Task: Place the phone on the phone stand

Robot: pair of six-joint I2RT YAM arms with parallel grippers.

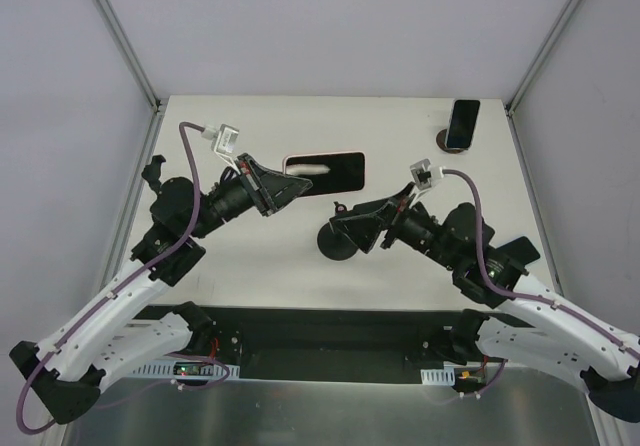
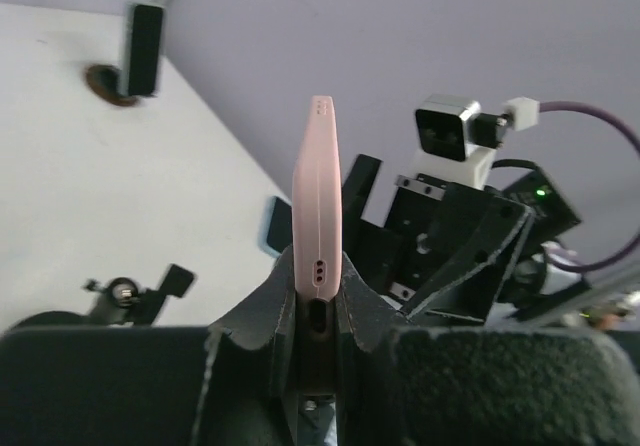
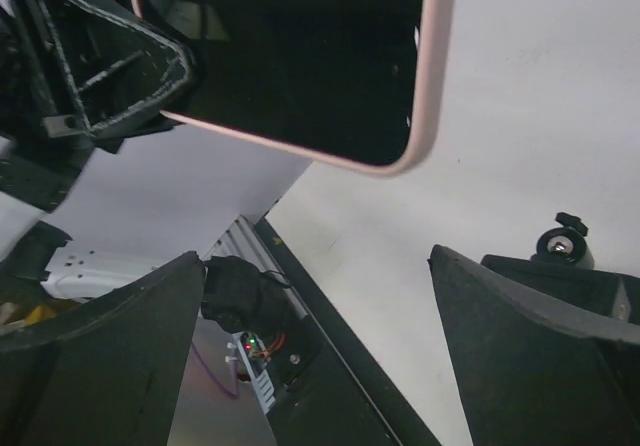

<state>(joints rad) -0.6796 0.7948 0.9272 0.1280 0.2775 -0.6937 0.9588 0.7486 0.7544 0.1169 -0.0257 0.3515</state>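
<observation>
The phone (image 1: 335, 172) has a pink case and a dark screen. My left gripper (image 1: 298, 184) is shut on its end and holds it edge-up above the middle of the table. In the left wrist view the phone's pink edge (image 2: 318, 206) rises from between the jaws of my left gripper (image 2: 318, 296). The black phone stand (image 1: 338, 244) has a round base and sits just below the phone, also showing in the left wrist view (image 2: 125, 294). My right gripper (image 1: 345, 224) is open and empty beside the stand. In the right wrist view the phone (image 3: 300, 56) hangs above the open right gripper (image 3: 320, 346), with the stand's knob (image 3: 562, 244) by the right finger.
A second dark phone (image 1: 462, 124) leans on its own stand at the back right corner, also in the left wrist view (image 2: 145, 36). Grey walls and frame posts (image 1: 125, 41) enclose the white table (image 1: 250, 266). A black rail (image 1: 320, 331) runs along the near edge.
</observation>
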